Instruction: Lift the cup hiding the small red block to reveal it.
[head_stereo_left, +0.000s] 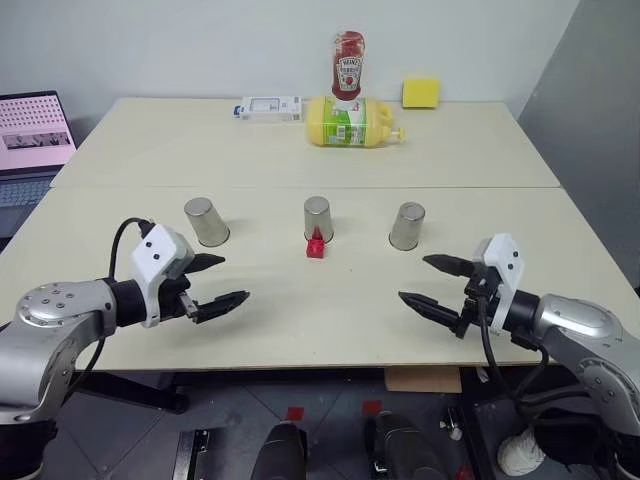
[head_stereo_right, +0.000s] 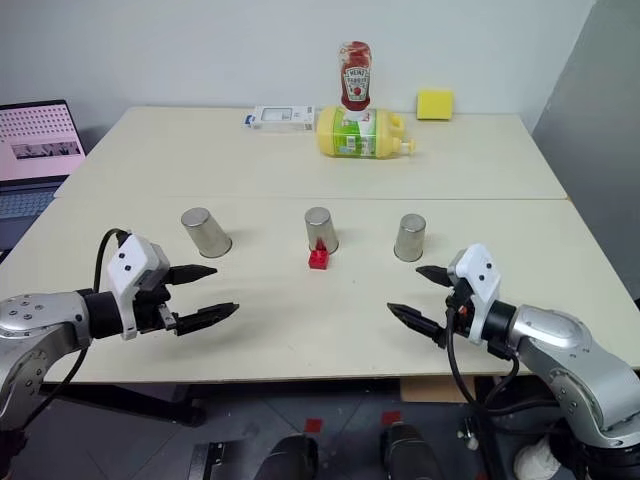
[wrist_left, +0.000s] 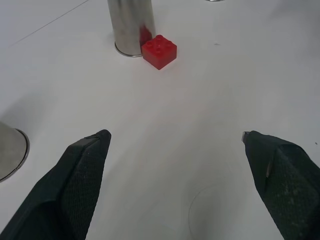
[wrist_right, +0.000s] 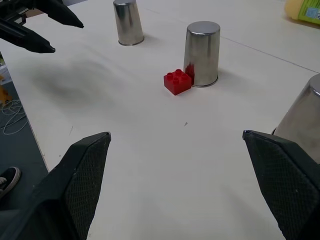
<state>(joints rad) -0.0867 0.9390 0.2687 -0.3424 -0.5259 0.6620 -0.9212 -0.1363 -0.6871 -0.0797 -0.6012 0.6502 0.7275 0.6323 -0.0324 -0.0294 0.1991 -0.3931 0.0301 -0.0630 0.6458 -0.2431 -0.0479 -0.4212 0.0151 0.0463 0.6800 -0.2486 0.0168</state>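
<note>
While you look down over both arms, the scene reads like this, largest thing first:
Table (head_stereo_left: 300, 300): you have a pale top with a seam running across it behind the cups.
Left hand (head_stereo_left: 222, 282): you see its fingers spread wide over the near table, holding nothing.
Right hand (head_stereo_left: 428, 282): likewise spread wide and empty, hovering just in front of the right cup (head_stereo_left: 407, 226).
Cups: you get three upside-down metal ones in a row; left cup (head_stereo_left: 206, 221) is cut off at the left wrist view's edge.
Middle cup (head_stereo_left: 318, 219): upright, mouth down.
Small red block (head_stereo_left: 316, 247): uncovered, touching the middle cup's near side.
</note>
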